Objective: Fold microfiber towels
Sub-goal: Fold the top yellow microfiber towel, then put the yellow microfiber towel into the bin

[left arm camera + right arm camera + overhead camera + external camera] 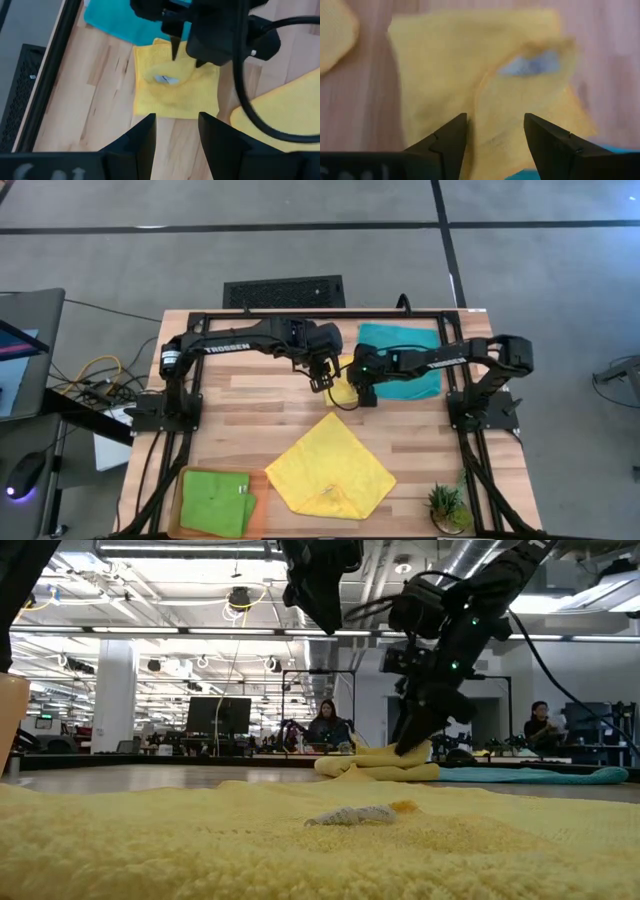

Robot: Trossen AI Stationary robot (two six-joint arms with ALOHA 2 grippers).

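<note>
A small folded yellow towel (343, 391) lies flat on the wooden table, its white tag (167, 80) facing up, next to a teal towel (402, 360) spread at the far right. My right gripper (366, 395) points down at the folded towel's far edge, open, with its fingertips (410, 748) down at the towel's top. My left gripper (320, 383) hangs open above the table just left of that towel, holding nothing. A larger yellow towel (330, 470) lies spread as a diamond near the front. A lime green towel (215, 500) rests folded on the orange tray (262, 480). My right gripper comes at the folded yellow towel from above, slanting, with its open fingers (175, 50) at the towel's far edge (187, 70) beside the teal towel. I cannot tell whether the fingertips touch the cloth. The towel lies flat on the table.
A small potted plant (447, 506) stands at the front right corner. Black frame rails (190, 430) run along the table's left and right sides. Bare wood (250, 405) shows left of the folded towel. People sit at desks in the room beyond.
</note>
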